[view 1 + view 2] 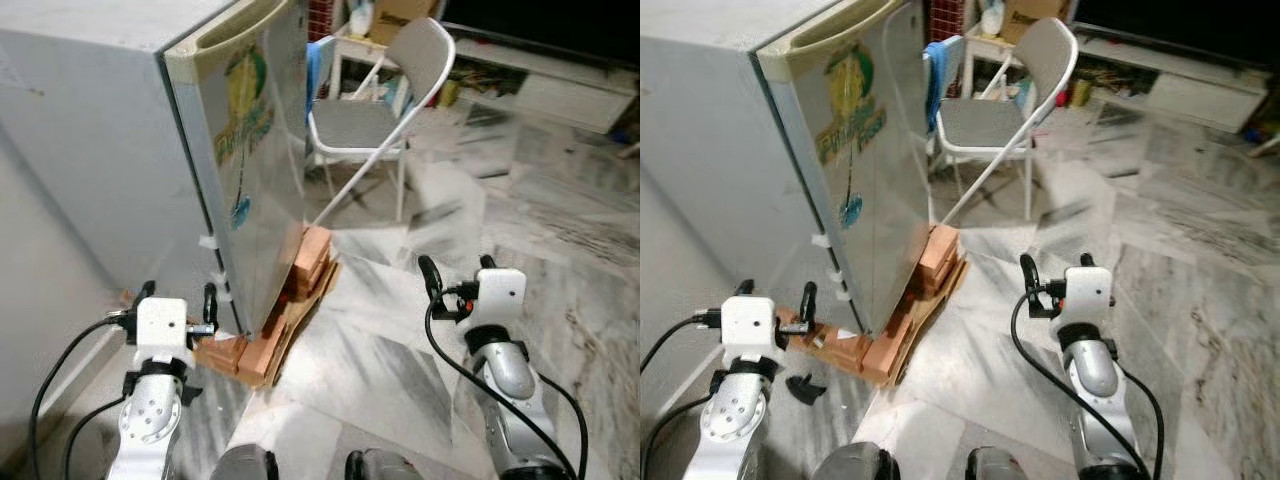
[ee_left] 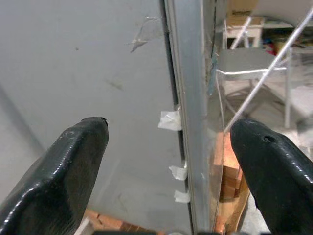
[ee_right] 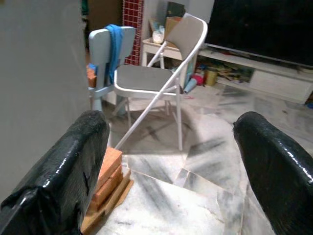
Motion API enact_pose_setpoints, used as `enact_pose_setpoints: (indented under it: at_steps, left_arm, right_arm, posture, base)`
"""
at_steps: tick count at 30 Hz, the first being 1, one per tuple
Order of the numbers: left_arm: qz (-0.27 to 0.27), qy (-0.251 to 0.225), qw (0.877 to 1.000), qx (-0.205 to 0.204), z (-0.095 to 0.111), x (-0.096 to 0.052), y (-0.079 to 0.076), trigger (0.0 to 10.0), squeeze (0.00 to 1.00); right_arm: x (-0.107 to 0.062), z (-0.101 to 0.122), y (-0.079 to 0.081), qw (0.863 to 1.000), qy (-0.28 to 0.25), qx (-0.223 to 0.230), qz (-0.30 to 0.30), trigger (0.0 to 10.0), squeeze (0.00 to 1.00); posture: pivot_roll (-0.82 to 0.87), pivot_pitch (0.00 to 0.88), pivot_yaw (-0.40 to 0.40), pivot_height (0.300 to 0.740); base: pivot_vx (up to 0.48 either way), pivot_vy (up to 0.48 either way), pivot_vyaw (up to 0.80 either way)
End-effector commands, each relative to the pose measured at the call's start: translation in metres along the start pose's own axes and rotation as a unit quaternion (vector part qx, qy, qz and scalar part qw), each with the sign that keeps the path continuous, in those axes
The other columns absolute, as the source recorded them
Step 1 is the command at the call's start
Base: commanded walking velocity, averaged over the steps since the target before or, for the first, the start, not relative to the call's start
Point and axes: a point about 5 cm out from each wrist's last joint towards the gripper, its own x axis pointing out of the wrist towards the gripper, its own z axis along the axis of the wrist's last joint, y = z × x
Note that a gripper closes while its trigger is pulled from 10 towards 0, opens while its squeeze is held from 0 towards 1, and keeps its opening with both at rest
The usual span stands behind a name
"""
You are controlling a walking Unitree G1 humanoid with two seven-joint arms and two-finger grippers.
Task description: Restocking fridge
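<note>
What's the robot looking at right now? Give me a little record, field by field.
Fridge: grey fridge, door shut, colourful sticker on the door
Fridge base: raised on bricks and cardboard
Left gripper: left gripper, open, raised near the fridge's lower corner, holding nothing
Right gripper: right gripper, open, raised over the floor, holding nothing
Beyond the fridge: grey folding chair, blue cloth draped over a second chair
Floor: marble tiles

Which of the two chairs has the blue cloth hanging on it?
The pale blue chair tucked behind the fridge; the blue cloth drapes over its backrest. The grey folding chair in front of it carries nothing.
</note>
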Motion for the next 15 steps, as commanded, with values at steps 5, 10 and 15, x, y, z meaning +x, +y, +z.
enact_pose_setpoints:
  at_steps: [5, 10, 15]
  left_arm:
    - [-0.006, -0.001, 1.000, -0.005, 0.0003, 0.0019, -0.0038, 10.0, 0.00]
    - [-0.010, -0.004, 1.000, -0.004, 0.0009, 0.0021, -0.0052, 10.0, 0.00]
    - [-0.016, -0.009, 1.000, -0.007, 0.0027, 0.0033, -0.0085, 10.0, 0.00]
  right_arm:
    - [0.0025, 0.0062, -0.0058, 1.000, -0.009, -0.006, -0.002, 10.0, 0.00]
    - [0.0036, 0.0071, -0.0048, 1.000, -0.010, -0.006, -0.001, 10.0, 0.00]
    - [0.0049, 0.0065, -0.0035, 1.000, -0.008, -0.010, 0.002, 10.0, 0.00]
  posture:
    - [0.09, 0.049, -0.040, 0.740]
    - [0.09, 0.052, -0.044, 0.740]
    - [0.10, 0.053, -0.052, 0.740]
  base:
    - [0.000, 0.395, -0.77]
    - [0.000, 0.067, -0.43]
    - [0.000, 0.000, -0.17]
